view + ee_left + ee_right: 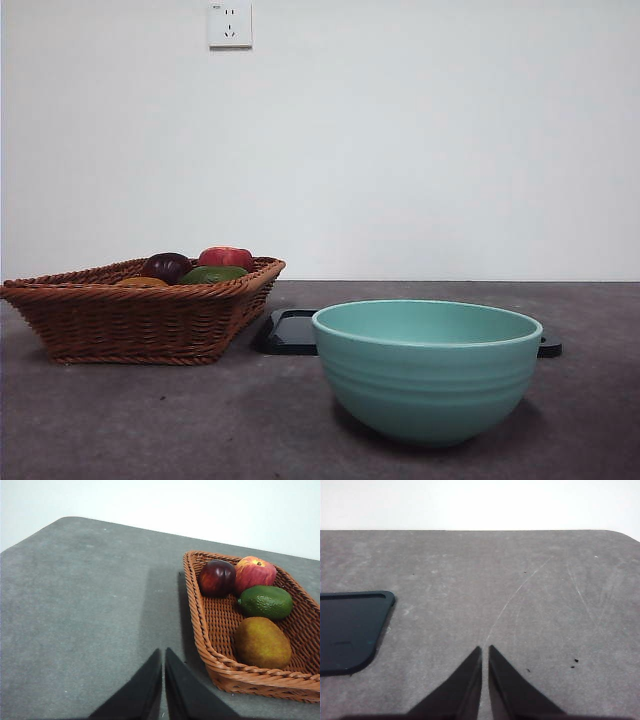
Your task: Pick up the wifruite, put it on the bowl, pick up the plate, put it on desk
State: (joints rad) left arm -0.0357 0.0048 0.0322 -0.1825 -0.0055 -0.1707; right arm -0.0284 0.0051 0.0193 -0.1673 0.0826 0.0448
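My left gripper and right gripper clenched, holding nothing; wifruite inside basket, left gripper just beside basket.

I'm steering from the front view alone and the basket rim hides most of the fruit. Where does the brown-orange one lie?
Observer: The wifruite lies in the basket at the corner nearest the left gripper.
Operator: Is that gripper holding anything?
Observer: No, its fingers are shut and empty, over the desk beside the basket.
Operator: And the right one?
Observer: The right gripper is shut too, over bare desk beside the black tray.
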